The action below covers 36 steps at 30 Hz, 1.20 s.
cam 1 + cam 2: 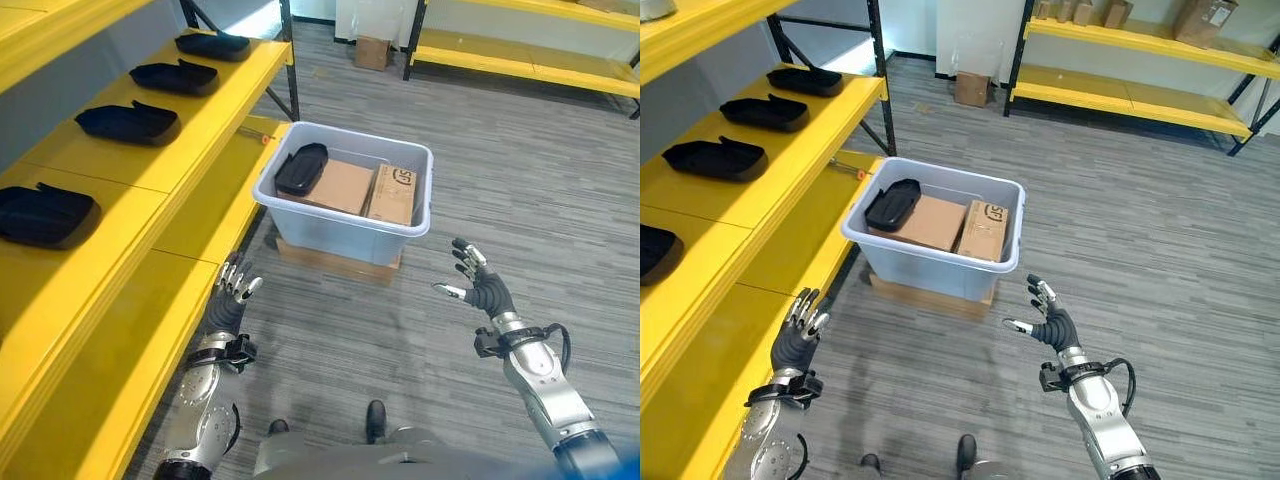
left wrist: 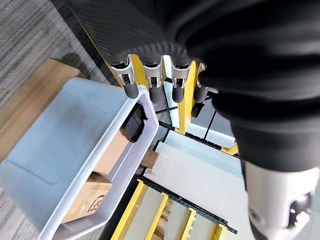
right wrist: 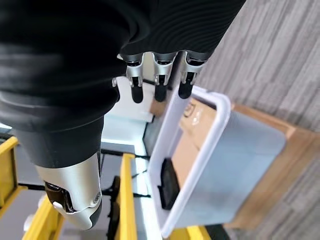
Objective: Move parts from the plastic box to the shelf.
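part: black moulded plastic shell (image 1: 301, 168) at 10 o'clock in pale grey plastic box (image 1: 340, 235) | probably light, stiff; grasp mid-body | left hand (image 1: 233, 290), right hand (image 1: 478, 285) both open, empty

I see the plastic box (image 1: 345, 215) on a low brown base ahead, right of the shelf (image 1: 170, 160). One part (image 1: 301, 168) lies in it left of two cartons (image 1: 375, 190). Four parts (image 1: 128, 122) line the shelf.

Bright, even indoor light, soft shadows, wrist views blurred close up
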{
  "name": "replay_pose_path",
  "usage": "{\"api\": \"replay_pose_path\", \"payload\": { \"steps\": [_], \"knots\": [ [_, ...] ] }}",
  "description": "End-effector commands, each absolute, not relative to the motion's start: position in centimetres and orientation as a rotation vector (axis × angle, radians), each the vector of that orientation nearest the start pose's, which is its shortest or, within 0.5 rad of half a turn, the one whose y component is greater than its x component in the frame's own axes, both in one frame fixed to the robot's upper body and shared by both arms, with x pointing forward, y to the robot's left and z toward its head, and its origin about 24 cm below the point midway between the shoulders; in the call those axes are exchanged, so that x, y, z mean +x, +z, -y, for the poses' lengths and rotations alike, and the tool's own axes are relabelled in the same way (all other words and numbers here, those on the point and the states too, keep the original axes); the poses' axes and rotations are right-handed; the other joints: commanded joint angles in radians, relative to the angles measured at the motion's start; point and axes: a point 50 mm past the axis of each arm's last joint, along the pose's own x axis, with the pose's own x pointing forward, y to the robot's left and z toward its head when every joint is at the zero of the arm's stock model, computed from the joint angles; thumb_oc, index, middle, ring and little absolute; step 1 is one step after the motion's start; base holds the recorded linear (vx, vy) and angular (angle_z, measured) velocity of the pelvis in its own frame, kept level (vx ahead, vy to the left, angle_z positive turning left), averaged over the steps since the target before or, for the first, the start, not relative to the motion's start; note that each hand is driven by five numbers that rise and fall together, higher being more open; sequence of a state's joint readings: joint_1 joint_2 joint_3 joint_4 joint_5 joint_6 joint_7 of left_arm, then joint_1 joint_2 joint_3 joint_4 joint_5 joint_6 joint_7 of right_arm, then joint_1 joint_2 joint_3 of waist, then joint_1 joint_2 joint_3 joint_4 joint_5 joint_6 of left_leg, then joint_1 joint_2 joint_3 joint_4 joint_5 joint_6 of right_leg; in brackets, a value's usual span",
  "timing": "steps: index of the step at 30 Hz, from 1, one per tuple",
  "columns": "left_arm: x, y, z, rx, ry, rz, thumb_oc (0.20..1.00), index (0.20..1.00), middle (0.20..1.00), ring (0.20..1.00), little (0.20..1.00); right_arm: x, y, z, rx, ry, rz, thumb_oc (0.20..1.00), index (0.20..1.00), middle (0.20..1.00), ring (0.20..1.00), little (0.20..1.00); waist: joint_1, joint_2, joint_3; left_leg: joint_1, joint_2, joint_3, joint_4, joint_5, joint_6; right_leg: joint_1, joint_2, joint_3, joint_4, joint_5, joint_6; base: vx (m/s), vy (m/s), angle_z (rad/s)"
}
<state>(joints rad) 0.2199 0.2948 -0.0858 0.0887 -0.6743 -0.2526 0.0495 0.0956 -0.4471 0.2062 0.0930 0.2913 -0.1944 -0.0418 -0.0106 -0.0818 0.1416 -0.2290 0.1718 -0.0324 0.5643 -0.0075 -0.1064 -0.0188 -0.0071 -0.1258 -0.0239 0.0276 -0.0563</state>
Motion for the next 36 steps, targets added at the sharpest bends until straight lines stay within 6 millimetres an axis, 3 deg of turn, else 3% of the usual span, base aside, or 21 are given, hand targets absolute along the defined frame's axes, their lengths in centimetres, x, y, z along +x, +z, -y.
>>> {"api": "replay_pose_path", "payload": {
  "steps": [1,3,5,7,8,10,11,12,15,17,18,20,29,33,36],
  "knots": [
    [20.6,2.4,-21.1,-0.342,0.108,0.041,1.000,1.000,1.000,1.000,1.000,23.6,5.6,19.6,-0.125,0.147,0.129,1.000,1.000,1.000,1.000,1.000,0.009,-0.005,0.069,-0.034,-0.071,-0.052,0.060,0.047,0.052,-0.014,-0.053,0.052,0.011,-0.035,0.080,0.09,0.018,-0.24],
    [20.6,2.4,-21.2,-0.346,0.111,0.041,1.000,1.000,1.000,1.000,1.000,23.6,5.6,19.8,-0.128,0.136,0.129,1.000,1.000,1.000,1.000,1.000,0.012,-0.004,0.075,-0.058,-0.050,-0.064,-0.048,0.045,0.051,-0.007,-0.062,0.066,0.021,-0.049,0.089,0.15,0.076,-0.24],
    [20.6,2.5,-21.2,-0.346,0.113,0.047,1.000,1.000,1.000,1.000,1.000,23.6,5.8,20.1,-0.139,0.123,0.141,1.000,1.000,1.000,1.000,1.000,0.022,0.003,0.081,-0.037,0.010,-0.061,-0.315,0.068,0.045,0.013,-0.066,0.082,0.031,-0.079,0.103,0.21,0.156,-0.27],
    [20.7,2.2,-21.0,-0.351,0.118,0.041,1.000,1.000,1.000,1.000,1.000,23.4,5.7,20.3,-0.144,0.107,0.138,1.000,1.000,1.000,1.000,1.000,0.028,0.025,0.084,-0.020,0.074,-0.062,-0.513,0.172,0.021,0.022,-0.059,0.090,0.046,-0.105,0.106,0.19,0.207,-0.23],
    [20.7,2.2,-21.0,-0.352,0.122,0.042,1.000,1.000,1.000,1.000,1.000,23.4,5.7,20.5,-0.153,0.100,0.142,1.000,1.000,1.000,1.000,1.000,0.031,0.033,0.082,-0.032,0.089,-0.058,-0.600,0.198,0.006,0.030,-0.066,0.092,0.048,-0.121,0.113,0.31,0.321,-0.35],
    [20.5,1.9,-21.0,-0.358,0.134,0.041,1.000,1.000,1.000,1.000,1.000,22.9,5.6,20.9,-0.169,0.078,0.138,1.000,1.000,1.000,1.000,1.000,0.037,0.049,0.068,-0.049,0.124,-0.044,-0.648,0.232,-0.029,0.067,-0.083,0.109,0.063,-0.157,0.128,0.35,0.344,-0.40],
    [20.4,1.7,-21.1,-0.373,0.142,0.035,1.000,1.000,1.000,1.000,1.000,22.7,5.3,20.9,-0.156,0.080,0.124,1.000,1.000,1.000,1.000,1.000,0.036,0.057,0.050,-0.019,0.134,-0.036,-0.651,0.219,-0.024,0.071,-0.083,0.120,0.067,-0.166,0.130,0.26,0.276,-0.36],
    [20.3,1.6,-21.1,-0.367,0.140,0.029,1.000,1.000,1.000,1.000,1.000,22.5,4.9,20.8,-0.155,0.074,0.110,1.000,1.000,1.000,1.000,1.000,0.043,0.061,0.046,-0.008,0.135,-0.039,-0.652,0.242,-0.036,0.086,-0.086,0.123,0.062,-0.167,0.133,0.24,0.276,-0.41],
    [20.3,2.0,-21.4,-0.348,0.127,0.040,1.000,1.000,1.000,1.000,1.000,21.8,4.4,20.8,-0.128,0.063,0.087,1.000,1.000,1.000,1.000,1.000,0.044,0.044,0.042,0.004,0.110,-0.013,-0.609,0.218,-0.024,0.107,-0.134,0.120,0.060,-0.161,0.161,0.22,0.292,-0.49],
    [20.3,2.7,-22.2,-0.317,0.136,0.061,1.000,1.000,1.000,1.000,1.000,21.8,4.2,20.3,-0.100,0.074,0.078,1.000,1.000,1.000,1.000,1.000,0.048,0.014,0.048,-0.025,0.068,0.002,-0.533,0.153,0.005,0.097,-0.194,0.131,0.059,-0.133,0.194,0.14,0.309,-0.25],
    [20.3,2.7,-22.2,-0.317,0.137,0.061,1.000,1.000,1.000,1.000,1.000,21.8,4.2,20.3,-0.099,0.074,0.078,1.000,1.000,1.000,1.000,1.000,0.048,0.012,0.047,-0.028,0.066,0.003,-0.530,0.151,0.006,0.095,-0.196,0.131,0.059,-0.133,0.195,0.09,0.317,-0.08],
    [20.7,3.4,-22.9,-0.282,0.149,0.086,1.000,1.000,1.000,1.000,1.000,22.2,4.4,19.7,-0.107,0.098,0.088,1.000,1.000,1.000,1.000,1.000,0.057,-0.015,0.054,-0.071,0.034,0.011,-0.457,0.096,0.028,0.068,-0.243,0.139,0.054,-0.096,0.223,0.05,0.263,0.03],
    [22.1,4.6,-22.9,-0.253,0.152,0.138,1.000,1.000,1.000,1.000,1.000,23.3,5.5,18.3,-0.090,0.143,0.138,1.000,1.000,1.000,1.000,1.000,0.073,-0.072,0.048,-0.154,-0.057,-0.008,-0.384,0.011,0.084,0.008,-0.319,0.132,0.057,0.050,0.259,0.05,0.153,-0.03],
    [22.3,4.6,-22.7,-0.227,0.131,0.127,1.000,1.000,1.000,1.000,1.000,23.4,5.6,17.7,-0.080,0.155,0.144,1.000,1.000,1.000,1.000,1.000,0.072,-0.065,0.046,-0.137,-0.108,-0.032,-0.396,-0.007,0.117,-0.016,-0.340,0.153,0.124,0.175,0.249,0.07,0.168,0.24],
    [22.4,4.6,-22.6,-0.222,0.124,0.126,1.000,1.000,1.000,1.000,1.000,23.6,5.4,16.9,-0.072,0.172,0.139,1.000,1.000,1.000,1.000,1.000,0.060,-0.031,0.037,-0.080,-0.137,-0.048,-0.462,0.007,0.142,-0.062,-0.331,0.171,0.240,0.273,0.226,0.11,0.246,0.25]
  ]
}}
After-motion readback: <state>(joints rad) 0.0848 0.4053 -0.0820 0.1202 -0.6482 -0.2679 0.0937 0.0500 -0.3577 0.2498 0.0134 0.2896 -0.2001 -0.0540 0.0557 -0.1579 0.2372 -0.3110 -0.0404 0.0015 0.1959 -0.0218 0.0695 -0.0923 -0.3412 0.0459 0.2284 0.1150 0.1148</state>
